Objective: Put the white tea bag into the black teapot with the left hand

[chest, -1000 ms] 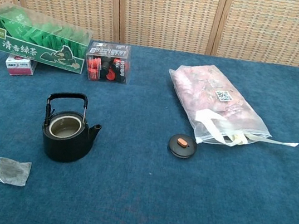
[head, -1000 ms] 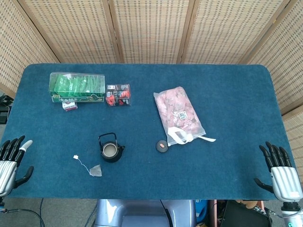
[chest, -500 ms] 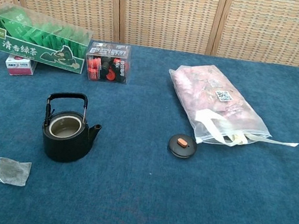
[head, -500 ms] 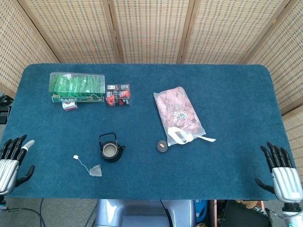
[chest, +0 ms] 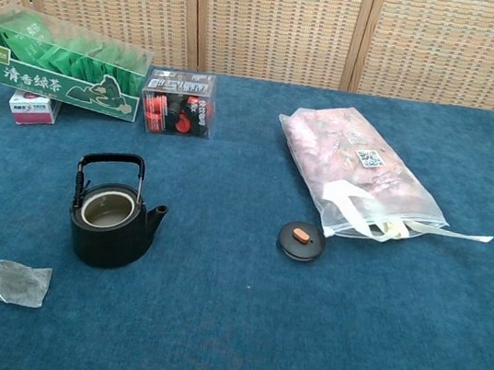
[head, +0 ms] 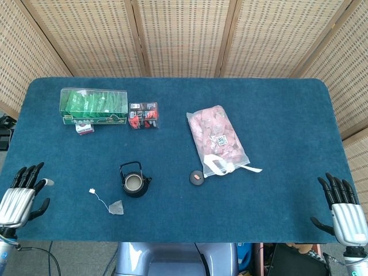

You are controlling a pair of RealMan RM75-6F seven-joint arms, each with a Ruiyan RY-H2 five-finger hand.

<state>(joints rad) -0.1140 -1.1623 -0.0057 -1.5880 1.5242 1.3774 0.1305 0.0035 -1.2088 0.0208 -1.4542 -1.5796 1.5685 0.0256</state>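
The left hand (head: pixel 22 198) is hovering empty with fingers spread, the white tea bag (head: pixel 117 207) lying to its right beside the black teapot (head: pixel 134 181).

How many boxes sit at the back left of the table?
3: the green tea box, a small white-and-pink box tucked under its left end, and a clear box of red-and-black packets just right of it.

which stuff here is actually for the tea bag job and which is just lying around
For the job: white tea bag, black teapot, left hand.
Lying about: teapot lid, green tea box, small black-and-red box, pink bag, right hand.
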